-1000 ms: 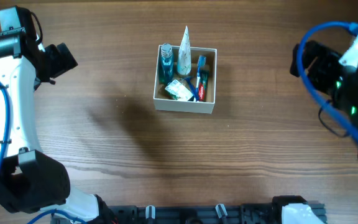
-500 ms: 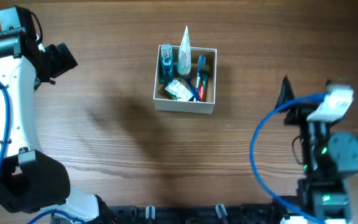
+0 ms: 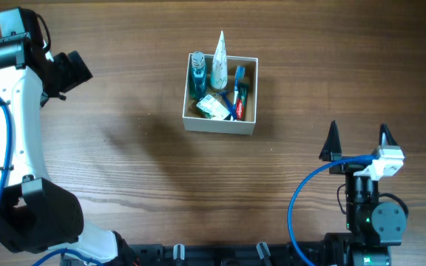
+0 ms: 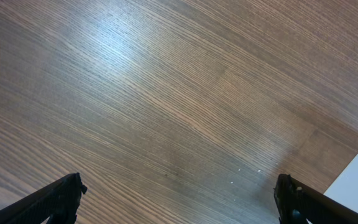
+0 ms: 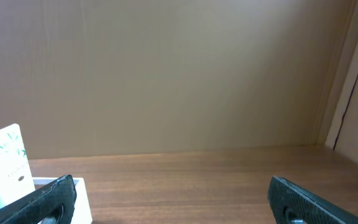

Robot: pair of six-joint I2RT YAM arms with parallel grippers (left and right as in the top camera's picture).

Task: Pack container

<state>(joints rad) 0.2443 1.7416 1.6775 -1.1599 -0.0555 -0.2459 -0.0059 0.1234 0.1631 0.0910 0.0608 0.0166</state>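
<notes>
Overhead shows one filled container (image 3: 219,125) and two hands, left hand (image 4: 179,196) and right hand (image 3: 359,140), both spread wide, empty.

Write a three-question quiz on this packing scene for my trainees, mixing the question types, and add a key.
1. True or false: the right tool grips the container.
2. Fill in: the left tool hangs above bare table wood with its jaws ___.
3. Multiple choice: where is the white tapered tube?
A) in the container
B) lying on the table
C) in the left tool

Key
1. False. The right tool is well away from the container and holds nothing.
2. Open.
3. A.
</notes>
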